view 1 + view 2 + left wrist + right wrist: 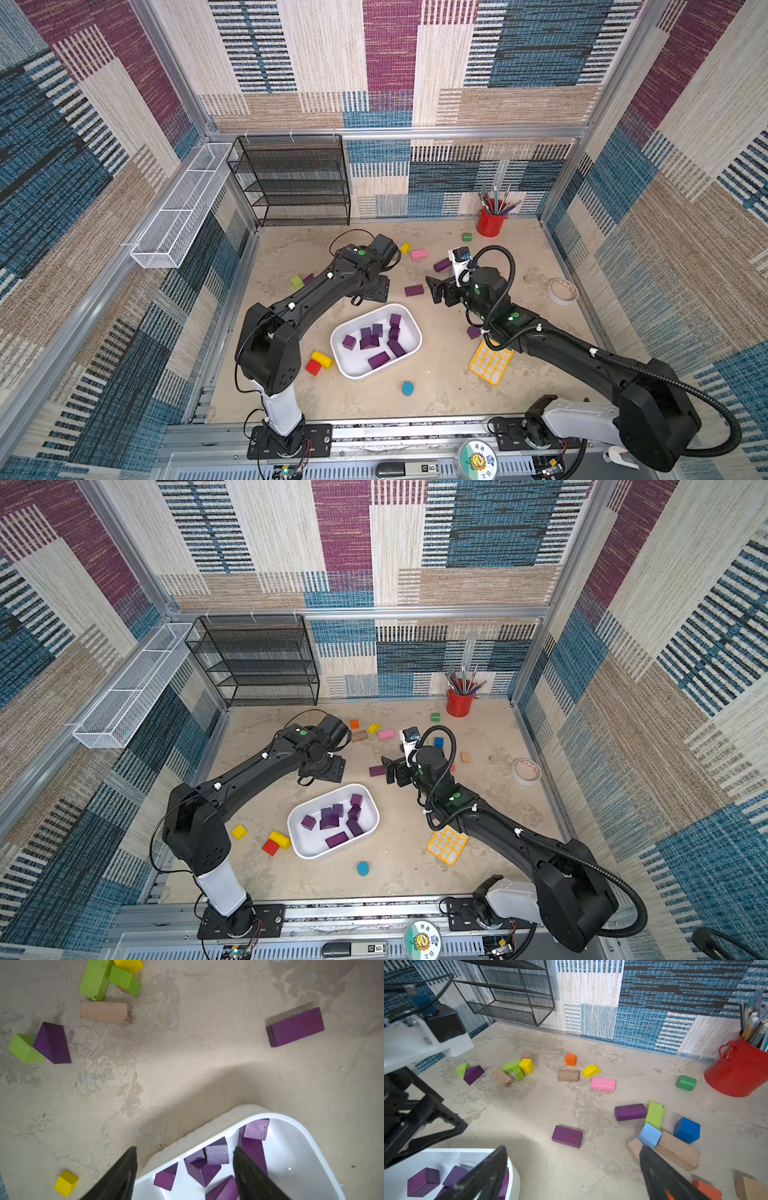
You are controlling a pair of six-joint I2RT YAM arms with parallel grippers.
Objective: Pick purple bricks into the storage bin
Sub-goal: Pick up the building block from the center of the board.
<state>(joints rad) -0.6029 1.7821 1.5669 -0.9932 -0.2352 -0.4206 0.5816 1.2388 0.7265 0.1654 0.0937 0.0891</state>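
- Left wrist view: the left end effector (pixel 184 1148) hangs released and empty over the rim of the storage bin (pixel 199 1136).
- The right end effector (pixel 573 1147) is spread wide, holding nothing.
- In both top views the bin sits mid-way on the bench (pixel 440 386), with several purple bricks (pixel 378 359) inside.
- Loose purple pieces lie around the bin: a bar (pixel 414 290) at 1 o'clock, a wedge (pixel 308 279) at 10 and a small piece (pixel 473 332) at 3.

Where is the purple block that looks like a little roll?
In the right wrist view the purple roll lies on its side on the table, right beside the lime green bar, with the pink block a little farther back.
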